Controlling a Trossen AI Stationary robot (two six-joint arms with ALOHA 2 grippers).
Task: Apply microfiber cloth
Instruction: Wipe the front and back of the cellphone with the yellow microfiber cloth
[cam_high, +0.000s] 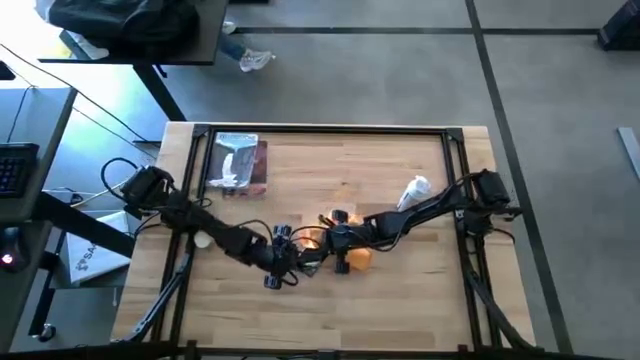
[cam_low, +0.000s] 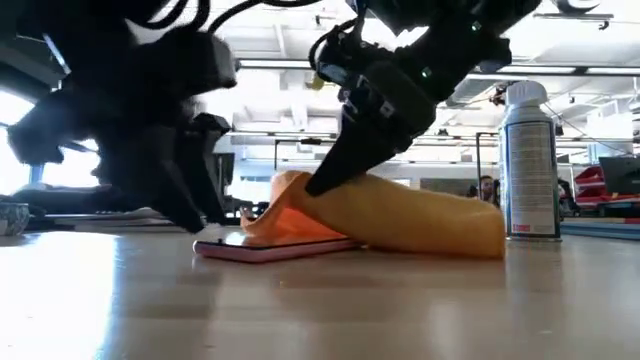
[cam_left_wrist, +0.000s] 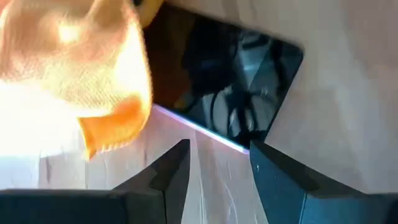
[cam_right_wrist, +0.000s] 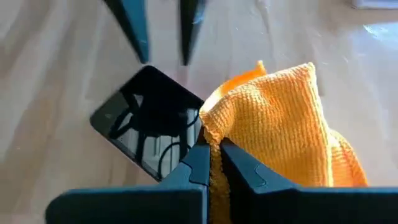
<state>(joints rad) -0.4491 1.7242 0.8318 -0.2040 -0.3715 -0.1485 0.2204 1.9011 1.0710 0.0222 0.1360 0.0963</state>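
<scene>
While the right claw pinches the microfiber cloth over the phone near the tabletop's middle, the left claw hovers narrowly parted beside it.

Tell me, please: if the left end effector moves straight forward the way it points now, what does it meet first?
Probably the black phone. The left end effector is open and aimed at the phone's near edge, with only bare table between. The microfiber cloth lies off to one side; depth is unclear.
</scene>
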